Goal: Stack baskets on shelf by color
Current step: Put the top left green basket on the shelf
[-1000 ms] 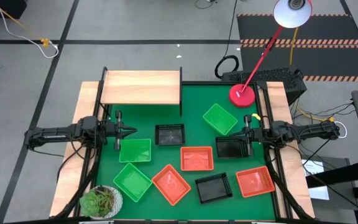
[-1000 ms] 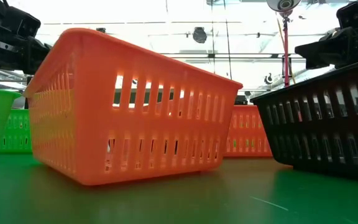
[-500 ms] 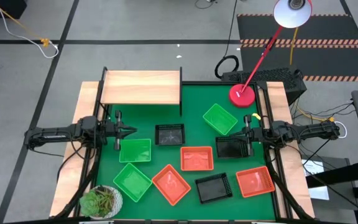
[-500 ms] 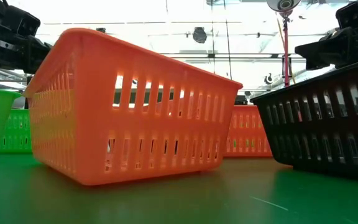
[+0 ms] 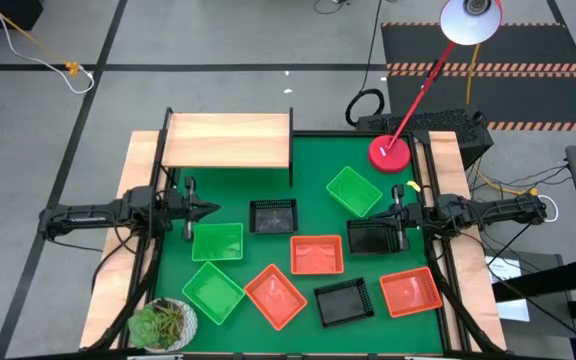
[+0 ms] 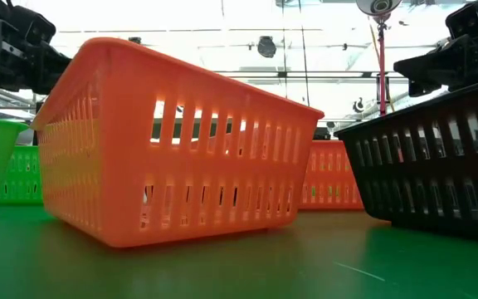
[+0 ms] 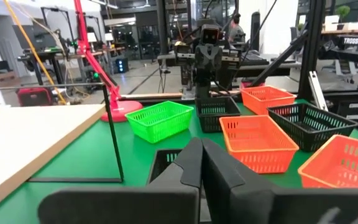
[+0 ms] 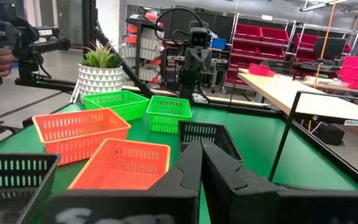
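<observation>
No basket has moved; left claw [image 5: 211, 210] and right claw [image 5: 392, 214] both closed, empty, at table [image 5: 313, 150] edges; nine baskets [image 5: 317, 254] scattered on table; shelf [image 5: 228, 140] bare; stacking not begun

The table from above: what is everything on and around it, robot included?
Green baskets: three; one toward the lamp, two on the left arm's side of the mat.
Red-orange baskets: three; middle, front middle, front right.
Black baskets: three; middle, front, one by the right gripper.
Shelf: one, light wood, back left, bare.
Potted plant: one, green, front left corner.
Desk lamp: one, red base at back right, white shade.
Left gripper: shut, holding nothing, left edge of the mat.
Right gripper: shut, holding nothing, right edge.
</observation>
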Motion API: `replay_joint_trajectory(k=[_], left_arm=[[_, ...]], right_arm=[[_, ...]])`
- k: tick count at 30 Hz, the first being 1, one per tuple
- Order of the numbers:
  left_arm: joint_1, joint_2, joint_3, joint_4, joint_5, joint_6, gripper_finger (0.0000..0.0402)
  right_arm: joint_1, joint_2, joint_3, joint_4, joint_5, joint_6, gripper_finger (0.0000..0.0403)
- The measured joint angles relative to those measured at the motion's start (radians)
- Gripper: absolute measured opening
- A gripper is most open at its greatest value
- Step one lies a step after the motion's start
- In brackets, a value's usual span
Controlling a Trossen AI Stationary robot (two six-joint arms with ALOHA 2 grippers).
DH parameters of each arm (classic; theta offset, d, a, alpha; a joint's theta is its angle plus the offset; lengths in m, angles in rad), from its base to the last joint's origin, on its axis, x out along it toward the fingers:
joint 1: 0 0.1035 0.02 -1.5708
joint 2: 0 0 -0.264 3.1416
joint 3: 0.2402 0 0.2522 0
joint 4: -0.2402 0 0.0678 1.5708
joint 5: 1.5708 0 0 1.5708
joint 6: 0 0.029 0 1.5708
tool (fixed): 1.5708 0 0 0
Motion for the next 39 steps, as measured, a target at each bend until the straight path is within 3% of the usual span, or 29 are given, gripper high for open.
replay_joint_trajectory(k=[6, 11, 17, 22, 31, 39], left_arm=[[0.0, 0.001, 0.018, 0.012, -0.002, 0.0, 0.0003], [0.0, 0.015, 0.137, -0.053, -0.003, -0.023, 0.0002], [0.001, 0.125, 0.38, -0.268, -0.002, 0.01, 0.0001], [0.001, 0.281, 0.627, -0.444, -0.002, 0.013, 0.0001], [0.001, 0.581, 1.028, -0.796, 0.0, 0.044, 0.0002], [0.0, 0.759, 1.248, -1.046, -0.013, 0.002, 0.0002]], right_arm=[[0.0, 0.0, 0.0, 0.0, 0.0, -0.001, 0.0], [0.0, 0.0, 0.0, 0.01, 0.004, -0.001, 0.0], [0.0, 0.0, 0.0, 0.011, 0.005, 0.072, 0.0], [0.0, 0.0, 0.0, 0.012, 0.005, 0.182, 0.0], [0.0, 0.0, 0.0, 0.013, 0.005, 0.203, 0.0], [0.0, 0.0, 0.013, 0.016, 0.045, 0.283, 0.0]])
